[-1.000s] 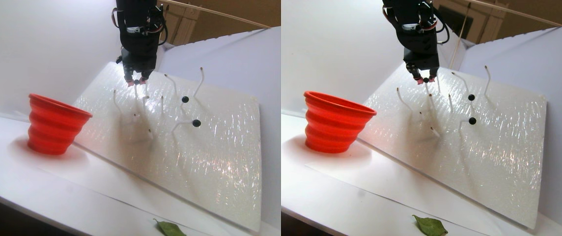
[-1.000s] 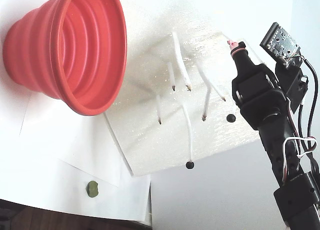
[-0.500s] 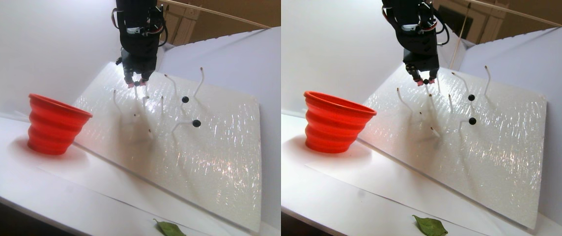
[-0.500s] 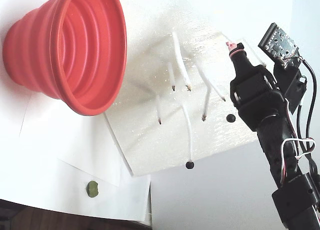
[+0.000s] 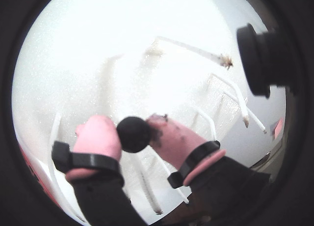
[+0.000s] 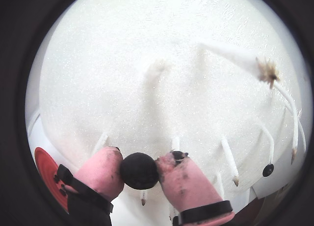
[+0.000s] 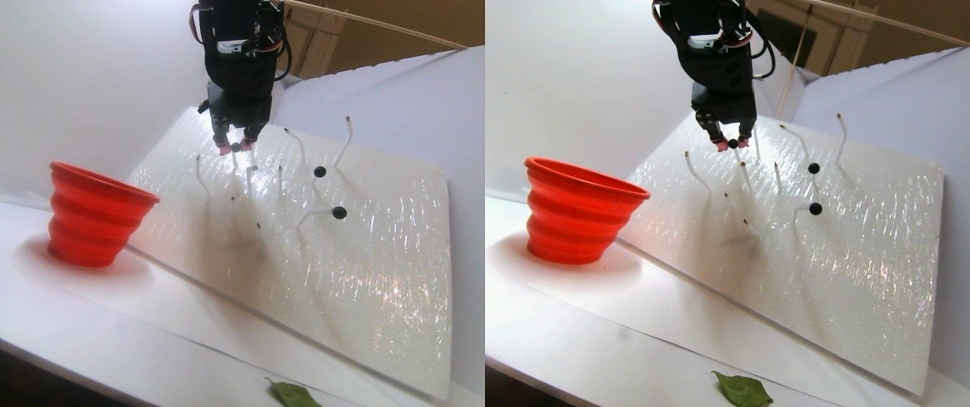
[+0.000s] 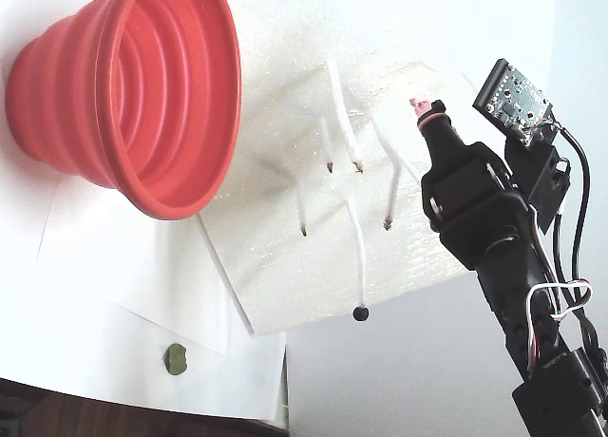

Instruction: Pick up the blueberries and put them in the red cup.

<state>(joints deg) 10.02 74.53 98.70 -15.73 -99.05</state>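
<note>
Closest in both wrist views: gripper [image 6: 140, 171] clamped on one blueberry [image 6: 139, 170], dark ball pinched between two pink-capped fingertips [image 5: 99, 137], black bands behind the caps. Same berry in the other wrist view [image 5: 134, 134], centered between the pads.

Beyond the tips: white glittery foam board [image 6: 147, 78] studded with thin white stems [image 6: 229, 166], most bare-ended with dark tips. One berry still on a stem at right edge of a wrist view [image 6: 268, 170]. Sliver of red cup [image 6: 47, 173] at lower left of that view.

Stereo pair view, front to back: green leaf [image 7: 292, 394] at tabletop [image 7: 44, 305] edge; red cup [image 7: 95, 214] upright on the white tabletop, left of the tilted board [image 7: 366, 271], near it; two berries on stems mid-board [image 7: 337, 213] [image 7: 320, 171]; gripper [image 7: 235, 147] held above the board's upper left stems, apart from the cup.

Fixed view: cup's mouth [image 8: 157, 95] wide, empty as far as visible; one berry at a stem end near board's lower edge [image 8: 360, 313]; small green lump [image 8: 176, 359] on the paper below; gripper tip [image 8: 424, 109] over the board's right part.
</note>
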